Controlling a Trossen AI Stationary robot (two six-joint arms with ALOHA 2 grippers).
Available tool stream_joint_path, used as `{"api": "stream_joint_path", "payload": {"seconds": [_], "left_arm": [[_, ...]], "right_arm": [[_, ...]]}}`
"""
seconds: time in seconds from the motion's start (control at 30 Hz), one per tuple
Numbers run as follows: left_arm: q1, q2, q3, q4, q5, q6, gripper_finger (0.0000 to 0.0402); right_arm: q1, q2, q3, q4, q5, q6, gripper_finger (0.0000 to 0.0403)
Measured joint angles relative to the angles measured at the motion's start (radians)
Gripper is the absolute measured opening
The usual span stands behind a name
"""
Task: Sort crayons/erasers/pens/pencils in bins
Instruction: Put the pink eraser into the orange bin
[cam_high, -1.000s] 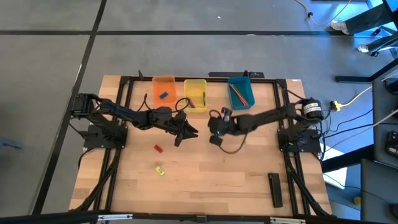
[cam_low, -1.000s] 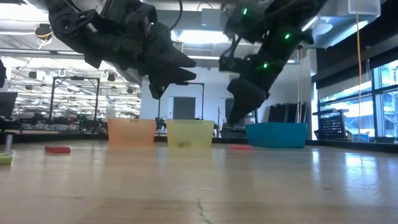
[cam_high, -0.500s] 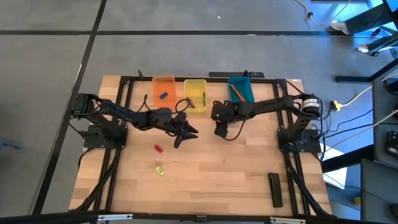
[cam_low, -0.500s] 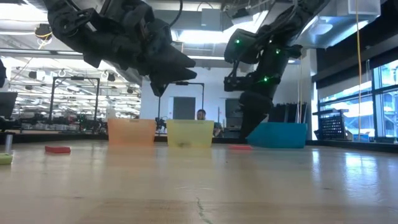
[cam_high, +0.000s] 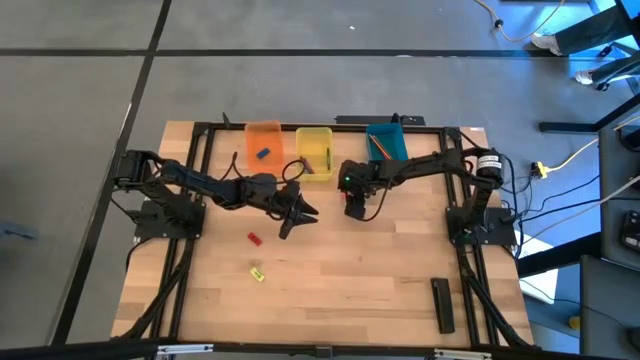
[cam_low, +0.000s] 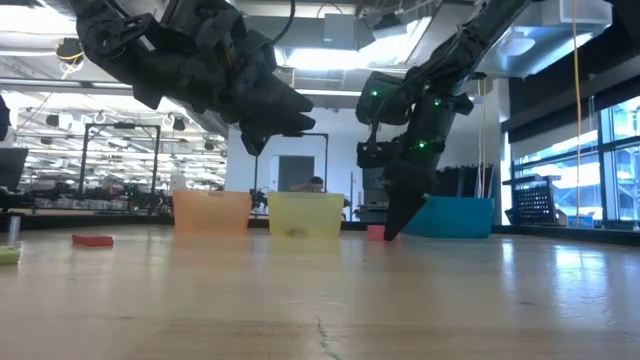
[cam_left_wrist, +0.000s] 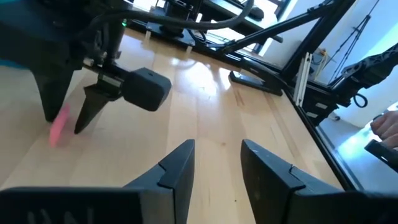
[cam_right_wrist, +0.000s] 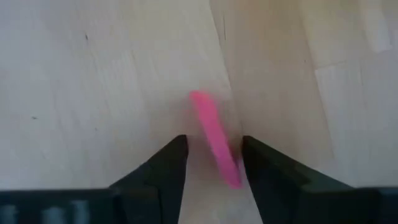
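Observation:
A pink eraser (cam_right_wrist: 208, 124) stands on its narrow edge on the table, near the yellow bin (cam_high: 313, 150). My right gripper (cam_right_wrist: 213, 143) points down over it, open, with one finger on each side; this also shows in the left wrist view (cam_left_wrist: 59, 127). My left gripper (cam_high: 295, 215) hovers open and empty above the table's middle. A red eraser (cam_high: 254, 238) and a yellow eraser (cam_high: 257, 273) lie on the table nearer the front left. The orange bin (cam_high: 264, 143) holds a blue eraser (cam_high: 264, 154). The teal bin (cam_high: 387, 143) holds pencils (cam_high: 381, 150). My right gripper comes at the pink eraser from above, fingers pointing down and straddling it as it stands on the table. One end of the eraser (cam_right_wrist: 231, 174) lies close beside one finger (cam_right_wrist: 261, 168). I cannot tell whether they touch.
The three bins stand in a row at the table's far edge. A long black flat bar (cam_high: 442, 303) lies near the front right corner. Bare wood lies across the table's middle and front.
My right gripper has moved a little toward the table's far edge and gone down until its fingertips are at the table, around the pink eraser. It has tipped to point more steeply down. My left arm has kept still.

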Motion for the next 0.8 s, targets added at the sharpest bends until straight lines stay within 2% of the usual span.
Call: {"api": "stream_joint_path", "payload": {"seconds": [0.13, 0.23, 0.5, 0.67, 0.8], "left_arm": [[0.001, 0.0, 0.0, -0.004, 0.0, 0.0, 0.0124], [0.001, 0.0, 0.0, -0.005, 0.0, 0.0, 0.0124], [0.001, 0.0, 0.0, -0.01, 0.0, 0.009, 0.0124], [0.001, 0.0, 0.0, -0.025, -0.003, 0.05, 0.0124], [0.001, 0.0, 0.0, -0.074, -0.026, 0.096, 0.0124]], "right_arm": [[0.0, 0.002, -0.001, -0.002, -0.009, -0.001, 0.016], [0.001, 0.003, -0.001, -0.004, -0.012, -0.008, 0.0143], [0.002, 0.003, -0.001, -0.005, -0.021, -0.029, 0.0026], [0.019, -0.007, -0.003, -0.001, -0.01, 0.018, 0.003], [0.077, -0.04, -0.011, 0.024, 0.03, 0.056, 0.0037]]}}
